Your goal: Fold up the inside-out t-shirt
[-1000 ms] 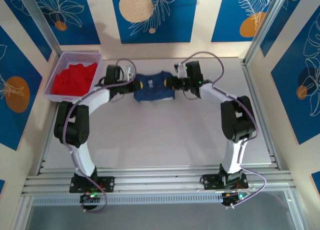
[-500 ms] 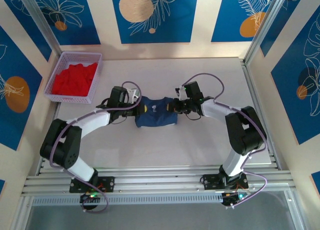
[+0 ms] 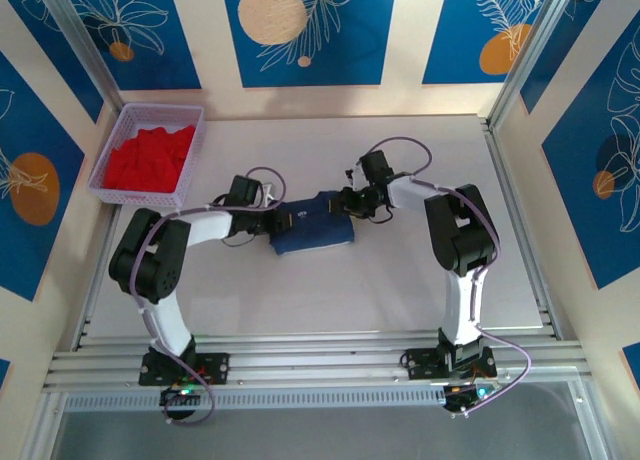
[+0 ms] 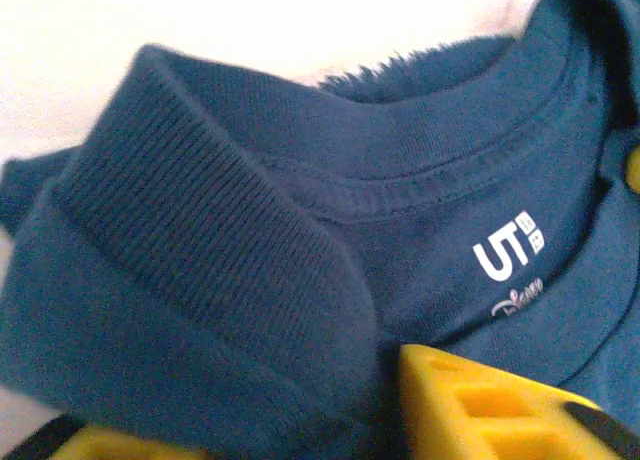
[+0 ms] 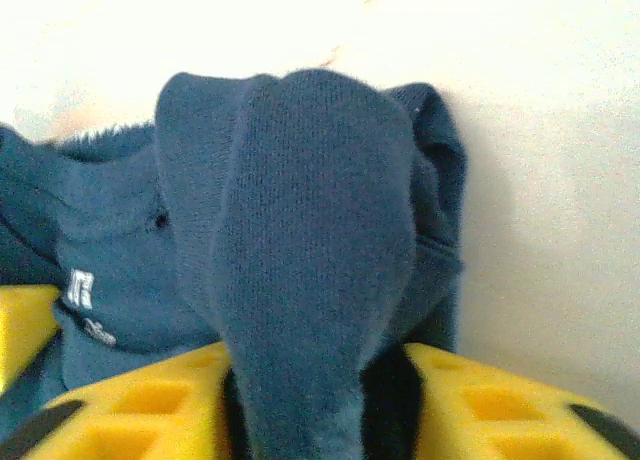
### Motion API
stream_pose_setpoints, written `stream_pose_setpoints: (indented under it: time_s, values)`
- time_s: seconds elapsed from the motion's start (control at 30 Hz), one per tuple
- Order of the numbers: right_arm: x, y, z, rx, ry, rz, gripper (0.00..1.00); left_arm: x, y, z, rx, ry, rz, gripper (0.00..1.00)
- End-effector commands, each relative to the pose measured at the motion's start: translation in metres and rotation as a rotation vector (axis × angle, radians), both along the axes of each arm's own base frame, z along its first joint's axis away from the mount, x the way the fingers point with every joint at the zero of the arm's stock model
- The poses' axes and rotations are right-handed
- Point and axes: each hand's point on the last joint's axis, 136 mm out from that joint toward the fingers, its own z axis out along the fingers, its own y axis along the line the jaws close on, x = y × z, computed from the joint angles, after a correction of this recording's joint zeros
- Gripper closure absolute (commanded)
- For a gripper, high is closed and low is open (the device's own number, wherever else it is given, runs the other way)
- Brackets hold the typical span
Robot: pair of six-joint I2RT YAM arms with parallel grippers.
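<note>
The inside-out t-shirt (image 3: pixel 312 225) lies folded into a compact, roughly rectangular navy shape between the two pincers, flat on the worktop (image 3: pixel 300 300). The left pincer (image 3: pixel 272 218) is opening at the shirt's left edge. In the left wrist view a thick, rounded fold of finely ribbed knit lies loosely between its yellow fingers (image 4: pixel 480 410), which are moulded plastic with square hollows. Just beyond that fold runs the stitched neckband (image 4: pixel 430 180), curved and double-seamed. A small white printed label (image 4: pixel 508 250) sits beneath it on smoother jersey cloth. A fuzzy, frayed edge shows at the far side of the collar.

The right pincer (image 3: pixel 345 202) is opening at the opposite edge. In the right wrist view a soft, tongue-shaped hump of navy knit rises from between its yellow fingers (image 5: pixel 150 405), loose at the base. More folds are heaped behind it, and the white label print is glimpsed to the left.

Well away from the left pincer, toward the far-left corner of the pale, smooth worktop, stands a lilac lattice-walled basket (image 3: pixel 160 108). It is rectangular and holds a crumpled bright red garment (image 3: pixel 148 158) that fills most of it.
</note>
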Motion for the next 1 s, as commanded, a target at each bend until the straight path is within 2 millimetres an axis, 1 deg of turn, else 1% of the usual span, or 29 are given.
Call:
stream_pose_setpoints:
  time_s: [0.0, 0.1, 0.13, 0.2, 0.27, 0.33, 0.4, 0.47, 0.53, 0.6, 0.67, 0.77, 0.87, 0.97]
  values:
    - [0.002, -0.013, 0.042, -0.011, -0.059, 0.018, 0.47, 0.005, 0.020, 0.020, 0.085, -0.034, 0.044, 0.50]
    - [-0.007, -0.024, 0.061, 0.001, -0.080, 0.011, 0.39, 0.003, 0.031, 0.038, 0.135, -0.067, 0.055, 0.42]
    - [-0.010, -0.026, 0.064, 0.005, -0.080, 0.010, 0.37, 0.002, 0.034, 0.043, 0.149, -0.077, 0.059, 0.38]
    - [-0.016, -0.031, 0.064, 0.016, -0.060, -0.001, 0.33, -0.003, 0.043, 0.051, 0.183, -0.089, 0.074, 0.25]
    - [-0.019, -0.031, 0.060, 0.028, -0.040, -0.003, 0.31, -0.008, 0.049, 0.055, 0.206, -0.088, 0.083, 0.21]
    - [-0.018, -0.028, 0.054, 0.044, -0.017, -0.004, 0.28, -0.011, 0.042, 0.063, 0.163, -0.096, 0.056, 0.21]
    - [-0.015, -0.022, 0.047, 0.069, 0.015, -0.003, 0.26, -0.015, 0.018, 0.072, 0.044, -0.107, -0.011, 0.21]
    - [-0.012, -0.018, 0.039, 0.086, 0.041, -0.007, 0.24, -0.015, -0.003, 0.073, -0.029, -0.095, -0.069, 0.22]
    - [-0.010, -0.013, 0.030, 0.105, 0.070, -0.005, 0.23, -0.014, -0.018, 0.069, -0.057, -0.084, -0.110, 0.22]
    - [-0.011, -0.007, 0.021, 0.117, 0.102, 0.002, 0.22, -0.009, -0.024, 0.059, -0.056, -0.077, -0.123, 0.22]
    - [-0.014, -0.002, 0.013, 0.123, 0.122, 0.009, 0.22, -0.003, -0.020, 0.044, -0.015, -0.057, -0.107, 0.23]
    - [-0.020, 0.007, 0.002, 0.129, 0.156, 0.018, 0.23, 0.001, -0.007, 0.022, 0.046, -0.028, -0.073, 0.23]
    - [-0.026, 0.013, -0.011, 0.128, 0.194, 0.018, 0.27, 0.000, 0.003, 0.004, 0.071, 0.002, -0.047, 0.24]
    - [-0.029, 0.022, -0.018, 0.154, 0.215, 0.024, 0.33, -0.006, 0.008, -0.007, 0.081, 0.025, -0.032, 0.24]
